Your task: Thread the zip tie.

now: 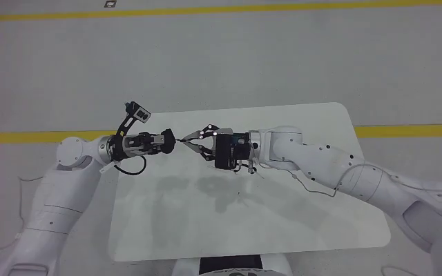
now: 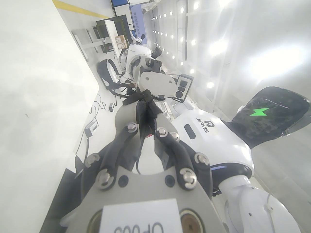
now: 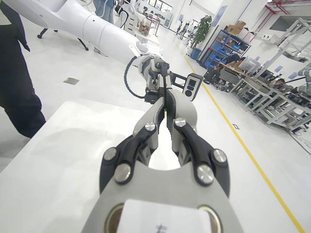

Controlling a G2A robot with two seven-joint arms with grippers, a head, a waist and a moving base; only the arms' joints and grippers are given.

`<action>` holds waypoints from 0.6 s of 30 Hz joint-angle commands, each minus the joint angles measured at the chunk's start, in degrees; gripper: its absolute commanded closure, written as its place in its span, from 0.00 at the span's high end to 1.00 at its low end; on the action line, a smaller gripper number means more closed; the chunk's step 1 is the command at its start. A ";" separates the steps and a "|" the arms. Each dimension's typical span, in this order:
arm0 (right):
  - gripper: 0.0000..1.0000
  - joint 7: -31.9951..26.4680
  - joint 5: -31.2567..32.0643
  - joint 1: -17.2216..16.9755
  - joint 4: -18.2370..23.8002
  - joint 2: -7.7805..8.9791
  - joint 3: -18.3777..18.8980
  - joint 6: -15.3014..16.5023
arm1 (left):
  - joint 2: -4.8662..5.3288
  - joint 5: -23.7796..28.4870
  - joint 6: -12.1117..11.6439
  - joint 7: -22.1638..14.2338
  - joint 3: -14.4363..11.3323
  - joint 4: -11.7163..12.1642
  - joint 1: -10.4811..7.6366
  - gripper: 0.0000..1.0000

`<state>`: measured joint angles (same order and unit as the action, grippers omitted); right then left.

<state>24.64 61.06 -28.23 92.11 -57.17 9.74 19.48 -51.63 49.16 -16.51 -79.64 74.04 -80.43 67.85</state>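
Left claw point(image 1: 173, 139) and right claw point(image 1: 187, 141) meet mid-frame above the smooth white worktop point(image 1: 311, 207), both pinched narrow on a thin black zip tie point(image 1: 181, 140).

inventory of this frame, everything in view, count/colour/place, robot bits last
zip tie: 1, black, held in the air above the table, between the two end effectors
table: 1, white, rounded corners, under both arms
floor lines: 2, yellow, one beyond the table, one running behind it
shelving rack: 1, blue bins, far across the room
potted plant: 1, green, beside the rack
left end effector: 1, black fingers, shut on one end of the zip tie
right end effector: 1, grey and black, shut on the other end, facing the left one
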 commanded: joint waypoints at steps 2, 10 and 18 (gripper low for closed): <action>0.00 0.03 0.01 -0.01 -0.17 -0.30 0.00 0.00 | 0.00 0.00 0.00 0.00 0.00 0.00 0.00 0.00; 0.00 0.04 -0.01 -0.01 -0.84 -0.96 0.00 0.00 | 0.00 0.00 0.00 0.00 0.00 0.00 0.00 0.00; 0.00 0.49 -0.14 -0.25 -1.41 -1.65 0.00 0.00 | 0.00 0.00 0.00 0.00 0.00 0.00 0.00 0.00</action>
<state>25.17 60.90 -28.47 90.75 -58.76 9.74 19.48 -51.63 49.16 -16.51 -79.64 74.04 -80.43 67.85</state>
